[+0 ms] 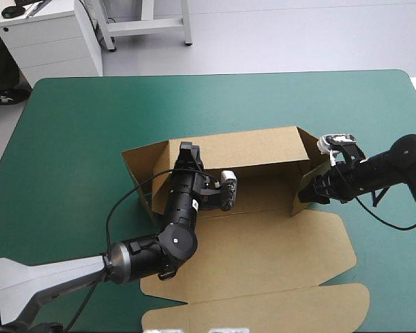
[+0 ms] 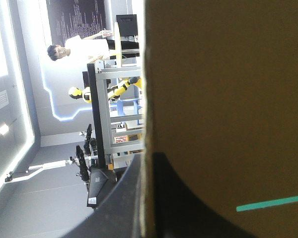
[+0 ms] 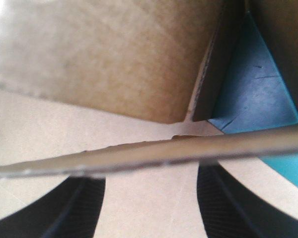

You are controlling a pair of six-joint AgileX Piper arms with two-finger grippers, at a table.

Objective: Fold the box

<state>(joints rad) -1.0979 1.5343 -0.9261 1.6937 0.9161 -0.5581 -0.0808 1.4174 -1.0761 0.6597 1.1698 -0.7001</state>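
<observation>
**Black fingers (image 2: 124, 208) on brown board: left clamped, right released**

Black fingers of the left gripper (image 1: 188, 151) stand on either side of a board edge in the left wrist view. They are all but closed, with the sheet pinched between them. The high view places this grip on the near edge of the box's top panel, toward its left end.

The right gripper (image 1: 307, 192) is released. In the right wrist view its fingers (image 3: 77, 208) stand wide apart, and their tips are hidden behind a board edge that crosses in front of them. The high view places this gripper at the right end of the box (image 1: 263, 257), beside a short upright flap (image 1: 299, 200). Contact with the flap cannot be confirmed.

The box lies near the middle of the teal-green cover (image 1: 76, 125). Its far wall is upright and its top panel is raised. The left end flap (image 1: 142, 163) and the right end flap (image 1: 306, 144) are raised and angled forward. The remaining panels lie flat toward the near edge of the table. A wedge of cover shows between the raised boards ahead of the right gripper.
</observation>
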